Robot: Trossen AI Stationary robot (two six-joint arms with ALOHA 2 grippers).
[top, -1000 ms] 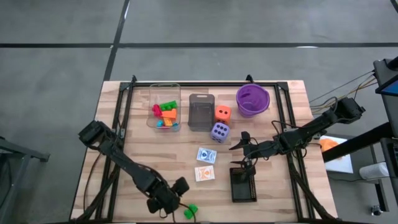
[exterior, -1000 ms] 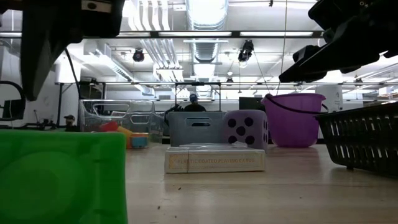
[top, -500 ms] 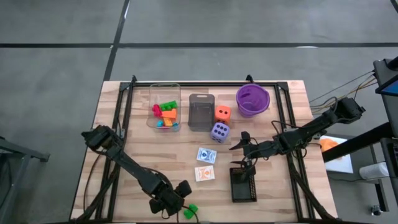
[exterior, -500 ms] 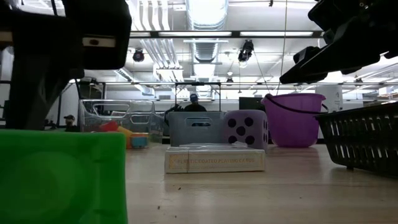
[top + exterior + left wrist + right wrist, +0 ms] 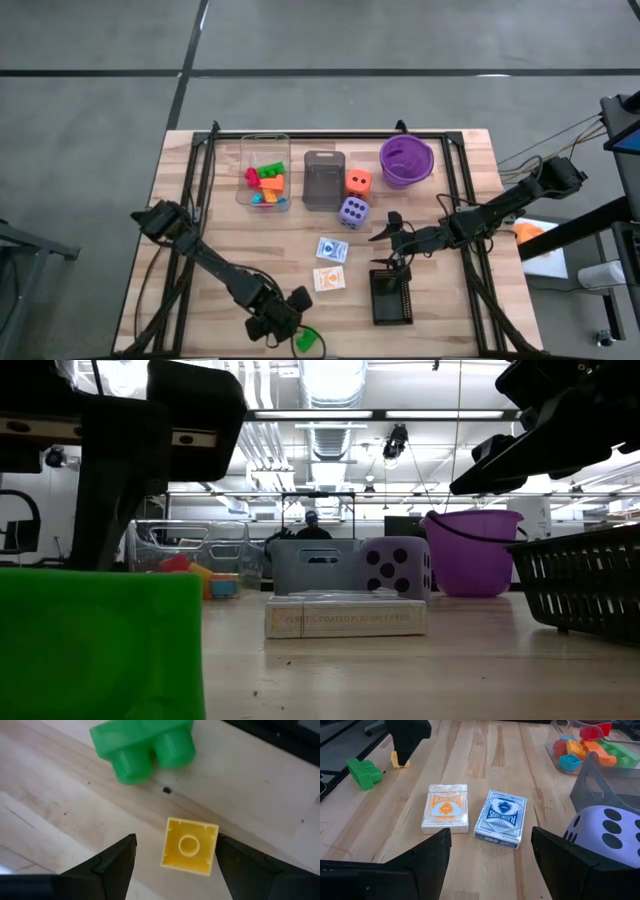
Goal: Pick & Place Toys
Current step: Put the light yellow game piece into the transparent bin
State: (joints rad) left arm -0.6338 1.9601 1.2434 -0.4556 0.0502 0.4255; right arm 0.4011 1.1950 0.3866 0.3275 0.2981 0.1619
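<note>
A small yellow brick [image 5: 189,846] lies upside down on the table near its near edge, with a green brick [image 5: 145,745] lying beside it [image 5: 308,340]. My left gripper [image 5: 285,318] is open above the yellow brick, one finger on either side of it. Two card packs [image 5: 332,250] [image 5: 328,280] lie flat mid-table, and a purple die [image 5: 352,211] and an orange die [image 5: 358,182] stand behind them. My right gripper [image 5: 385,240] is open and empty, hovering right of the packs.
A clear bin [image 5: 265,170] with several coloured bricks, a grey bin [image 5: 322,180] and a purple bowl [image 5: 406,160] stand at the far side. A black bin [image 5: 391,297] stands near the front right, below my right gripper.
My left gripper has moved toward the table's right edge, toward the green brick, and has come down lower. The bricks, packs and dice have kept their places.
</note>
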